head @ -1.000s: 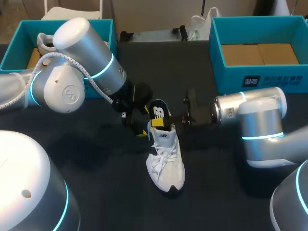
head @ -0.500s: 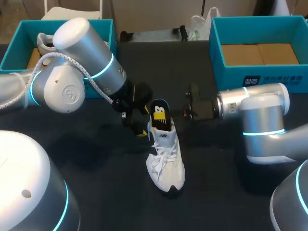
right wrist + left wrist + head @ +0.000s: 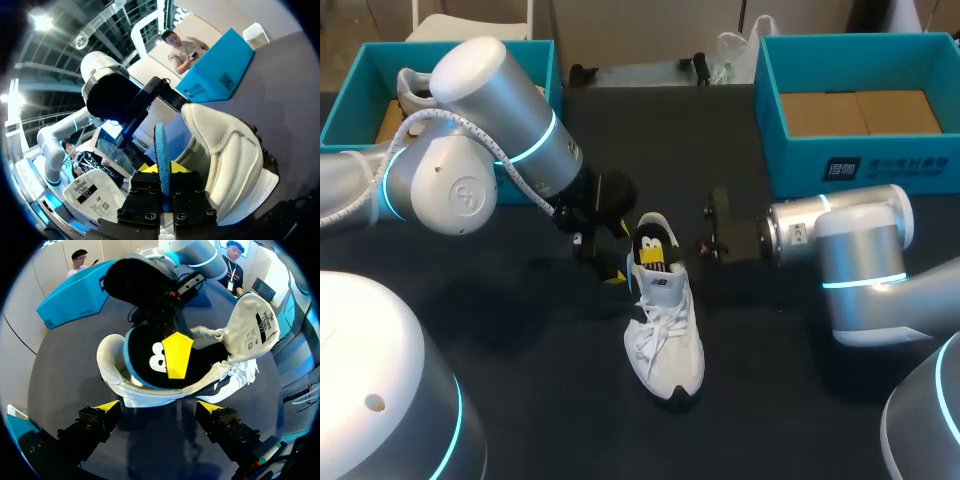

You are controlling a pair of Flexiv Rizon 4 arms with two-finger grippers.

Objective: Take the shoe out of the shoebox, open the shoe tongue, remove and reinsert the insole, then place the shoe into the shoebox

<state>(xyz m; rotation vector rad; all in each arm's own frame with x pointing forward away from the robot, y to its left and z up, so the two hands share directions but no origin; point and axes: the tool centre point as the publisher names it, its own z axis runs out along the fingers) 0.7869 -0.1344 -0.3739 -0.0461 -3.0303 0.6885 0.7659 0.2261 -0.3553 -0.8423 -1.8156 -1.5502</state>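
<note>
At mid-table you have the white shoe (image 3: 665, 340) lying on its sole on the dark table (image 3: 520, 330), toe toward the camera side, heel toward the far edge. It is out of both boxes.

Insole (image 3: 160, 352): black, with a blue rim. It stands partly out of the shoe's opening, its lower end down inside.

Tongue (image 3: 252, 322): standing up, with the printed label on its inner face showing.

Right gripper (image 3: 163, 172): it comes in from the right at heel height. In its wrist view you see the insole edge-on, running up from between the two fingers, which are closed on it from both sides.

Left gripper (image 3: 159, 407): it sits just beside the heel on the left. Its fingers are spread wide, with the yellow tips just short of the shoe's side. You cannot tell from these views whether either tip touches the shoe.

The right-hand shoebox (image 3: 770, 120), teal, sits at the far right with only its cardboard floor showing.

The left-hand shoebox (image 3: 350, 100), also teal, sits at the far left behind the left arm, with a second white shoe (image 3: 410, 90) inside.
</note>
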